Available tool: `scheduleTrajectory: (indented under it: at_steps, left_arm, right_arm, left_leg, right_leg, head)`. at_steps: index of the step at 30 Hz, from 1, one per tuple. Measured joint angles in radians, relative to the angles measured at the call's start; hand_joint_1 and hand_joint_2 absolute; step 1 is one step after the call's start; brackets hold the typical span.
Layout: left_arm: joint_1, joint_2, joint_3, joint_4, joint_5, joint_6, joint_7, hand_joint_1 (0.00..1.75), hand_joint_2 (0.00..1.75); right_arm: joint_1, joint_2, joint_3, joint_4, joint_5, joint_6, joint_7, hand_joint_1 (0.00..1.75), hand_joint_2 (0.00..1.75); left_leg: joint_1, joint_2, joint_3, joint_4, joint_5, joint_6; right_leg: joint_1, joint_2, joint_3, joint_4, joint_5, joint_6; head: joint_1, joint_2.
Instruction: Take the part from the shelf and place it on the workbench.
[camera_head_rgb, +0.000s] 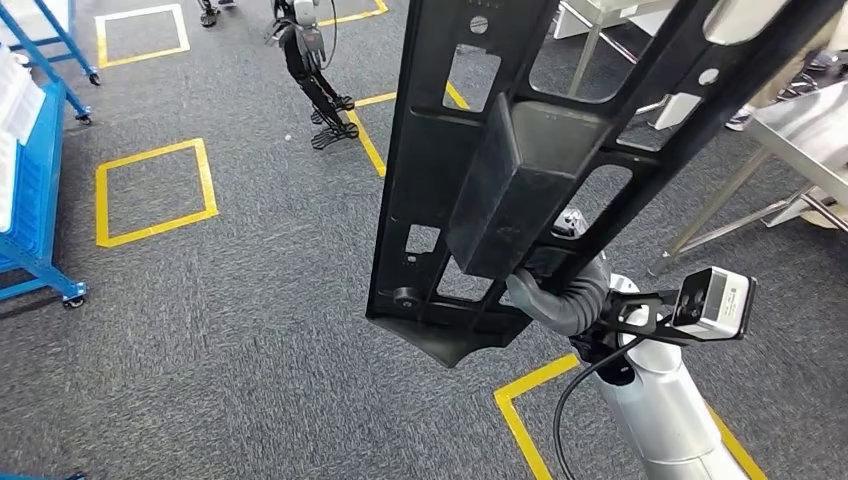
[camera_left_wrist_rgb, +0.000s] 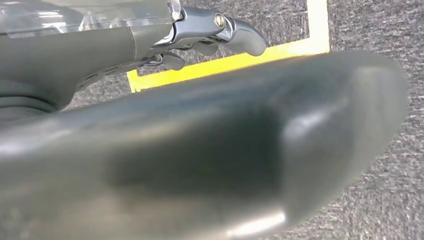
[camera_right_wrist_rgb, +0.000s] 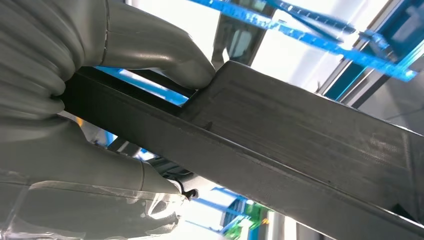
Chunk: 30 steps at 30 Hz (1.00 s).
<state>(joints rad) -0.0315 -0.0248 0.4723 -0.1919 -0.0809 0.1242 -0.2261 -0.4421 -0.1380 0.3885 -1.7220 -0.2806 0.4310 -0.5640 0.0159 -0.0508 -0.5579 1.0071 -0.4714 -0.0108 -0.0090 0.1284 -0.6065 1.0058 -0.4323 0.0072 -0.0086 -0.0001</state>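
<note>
The part is a long black plastic frame with cut-outs and a boxy block in its middle. It stands steeply tilted in front of me in the head view. My right hand grips it near its lower end. In the right wrist view the thumb and fingers clamp a dark bar of the part. My left hand hangs over the carpet with its fingers apart and nothing in them. The steel workbench stands at the right edge, apart from the part.
A blue wheeled shelf stands at the left. Another robot's dark legs are on the carpet ahead. Yellow tape squares mark the grey floor, and one corner lies by my right arm.
</note>
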Motion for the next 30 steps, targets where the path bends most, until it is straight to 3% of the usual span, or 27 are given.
scheduleTrajectory:
  at_steps: [2,4,6,7,8,9,11,13,15,17,18,20,21,22,23,24,26,27,29,30]
  left_arm:
    - [-0.003,0.002,0.0,0.0,-0.001,-0.004,0.001,0.0,0.0]
    - [-0.001,0.003,0.0,0.0,-0.003,-0.01,-0.001,0.0,0.0]
    - [0.002,0.004,0.0,0.0,-0.004,-0.017,-0.005,0.0,0.0]
    - [0.003,0.004,0.0,0.0,-0.004,-0.021,-0.007,0.0,0.0]
    - [0.002,0.004,0.0,0.0,-0.004,-0.024,-0.009,0.0,0.0]
    - [0.002,0.004,0.0,0.0,-0.005,-0.026,-0.011,0.0,0.0]
    - [0.0,0.003,0.0,0.0,-0.004,-0.026,-0.014,0.0,0.0]
    - [-0.001,0.003,0.0,0.0,-0.003,-0.026,-0.012,0.0,0.0]
    - [-0.003,0.003,0.001,0.0,-0.001,-0.025,-0.008,0.0,0.0]
    - [-0.006,0.002,0.002,0.0,0.0,-0.025,-0.004,0.0,0.0]
    - [-0.007,0.002,0.002,0.0,0.0,-0.024,-0.002,0.0,0.0]
    - [-0.004,0.0,0.002,0.0,0.001,-0.022,0.001,0.0,0.0]
    - [-0.002,0.0,0.003,0.0,0.001,-0.021,0.002,0.0,0.0]
    - [0.001,0.0,0.003,0.0,0.001,-0.021,0.002,0.0,0.0]
    - [0.003,0.0,0.004,0.0,0.001,-0.021,0.002,0.0,0.0]
    - [0.004,0.0,0.004,0.0,0.001,-0.021,0.003,0.0,0.0]
    - [0.004,0.0,0.006,0.0,0.001,-0.021,0.003,0.0,0.0]
    - [0.004,0.0,0.007,0.0,0.001,-0.021,0.003,0.0,0.0]
    - [0.004,-0.001,0.008,0.0,0.001,-0.021,0.002,0.0,0.0]
    - [0.003,-0.001,0.008,0.0,0.001,-0.021,0.001,0.0,0.0]
  right_arm:
    - [0.005,0.0,-0.013,0.0,0.001,0.002,-0.002,1.75,1.75]
    - [0.007,0.0,-0.024,-0.001,0.0,0.007,-0.006,1.75,1.75]
    - [0.016,-0.001,-0.031,-0.001,-0.003,0.016,-0.012,1.75,1.75]
    - [0.022,-0.001,-0.034,-0.001,-0.004,0.019,-0.014,1.75,1.75]
    - [0.028,-0.002,-0.038,-0.001,-0.004,0.022,-0.016,1.75,1.75]
    - [0.032,-0.003,-0.041,-0.001,-0.004,0.024,-0.017,1.75,1.75]
    - [0.033,-0.005,-0.047,-0.001,-0.006,0.03,-0.019,1.75,1.75]
    - [0.032,-0.005,-0.051,-0.001,-0.008,0.036,-0.021,1.75,1.75]
    - [0.031,-0.005,-0.054,0.0,-0.013,0.043,-0.023,1.75,1.75]
    - [0.027,-0.005,-0.056,0.001,-0.02,0.052,-0.021,1.75,1.75]
    - [0.023,-0.004,-0.057,0.003,-0.024,0.055,-0.02,1.75,1.75]
    - [0.015,0.0,-0.056,0.008,-0.032,0.059,-0.017,1.75,1.75]
    - [0.014,0.002,-0.055,0.011,-0.035,0.06,-0.017,1.75,1.75]
    - [0.014,0.003,-0.055,0.014,-0.038,0.062,-0.017,1.75,1.75]
    - [0.014,0.004,-0.054,0.018,-0.041,0.063,-0.017,1.75,1.75]
    - [0.014,0.004,-0.053,0.022,-0.043,0.064,-0.017,1.75,1.75]
    - [0.01,0.005,-0.053,0.028,-0.047,0.066,-0.017,1.75,1.75]
    - [0.008,0.005,-0.052,0.031,-0.048,0.068,-0.017,1.75,1.75]
    - [0.006,0.006,-0.051,0.035,-0.049,0.07,-0.018,1.75,1.75]
    - [0.007,0.006,-0.051,0.037,-0.049,0.071,-0.018,1.75,1.75]
  left_leg:
    - [0.001,0.023,0.001,-0.008,0.007,0.015]
    - [-0.001,0.048,0.0,-0.013,0.01,0.026]
    - [-0.005,0.072,-0.001,-0.013,0.008,0.03]
    - [-0.006,0.084,-0.001,-0.012,0.008,0.03]
    - [-0.007,0.096,0.0,-0.012,0.007,0.03]
    - [-0.007,0.107,0.001,-0.012,0.005,0.029]
    - [-0.01,0.126,0.006,-0.011,0.001,0.024]
    - [-0.015,0.145,0.01,-0.009,-0.004,0.015]
    - [-0.017,0.166,0.014,-0.011,-0.008,0.004]
    - [-0.014,0.149,0.011,0.007,-0.026,-0.006]
    - [-0.012,0.125,-0.004,0.044,-0.049,-0.011]
    - [-0.007,0.075,-0.064,0.175,-0.115,-0.015]
    - [-0.006,0.065,-0.098,0.243,-0.139,-0.017]
    - [-0.006,0.061,-0.12,0.283,-0.145,-0.018]
    - [-0.005,0.06,-0.124,0.283,-0.129,-0.019]
    - [-0.003,0.057,-0.11,0.246,-0.096,-0.02]
    - [0.003,0.026,-0.052,0.111,-0.025,-0.02]
    - [0.006,0.005,-0.028,0.058,-0.008,-0.018]
    - [0.007,-0.018,-0.011,0.017,-0.006,-0.011]
    - [0.005,-0.01,-0.011,0.014,-0.005,-0.004]
  right_leg:
    - [0.003,-0.031,-0.015,0.026,-0.019,0.007]
    - [0.004,-0.09,-0.066,0.136,-0.079,0.012]
    - [0.0,-0.115,-0.128,0.271,-0.135,0.018]
    - [-0.002,-0.118,-0.141,0.299,-0.138,0.02]
    - [-0.004,-0.122,-0.132,0.284,-0.123,0.021]
    - [-0.004,-0.13,-0.103,0.23,-0.093,0.02]
    - [0.003,-0.173,-0.021,0.078,-0.035,0.012]
    - [0.013,-0.199,0.017,0.001,-0.017,0.002]
    - [0.014,-0.179,0.015,-0.005,-0.016,-0.006]
    - [0.008,-0.157,0.019,-0.015,-0.01,-0.015]
    - [0.005,-0.147,0.022,-0.019,-0.007,-0.019]
    - [0.003,-0.125,0.023,-0.021,-0.005,-0.024]
    - [0.003,-0.112,0.023,-0.02,-0.005,-0.025]
    - [0.003,-0.099,0.022,-0.018,-0.005,-0.025]
    - [0.003,-0.085,0.022,-0.016,-0.006,-0.024]
    - [0.002,-0.071,0.022,-0.013,-0.007,-0.022]
    - [0.001,-0.046,0.02,-0.003,-0.011,-0.015]
    - [0.001,-0.035,0.016,0.002,-0.013,-0.01]
    - [-0.001,-0.015,0.005,0.008,-0.011,0.003]
    - [-0.004,-0.005,0.001,0.007,-0.008,0.01]
  head:
    - [0.003,0.0]
    - [0.009,0.0]
    - [0.011,0.0]
    - [0.011,0.0]
    - [0.011,0.0]
    - [0.011,0.0]
    - [0.011,0.0]
    - [0.011,0.0]
    - [0.01,0.0]
    - [0.009,0.0]
    - [0.008,0.0]
    - [0.004,0.0]
    - [0.003,0.0]
    - [0.002,0.0]
    - [0.002,0.0]
    - [0.002,0.0]
    - [0.002,0.0]
    - [0.002,0.0]
    - [0.002,0.0]
    - [0.002,0.0]
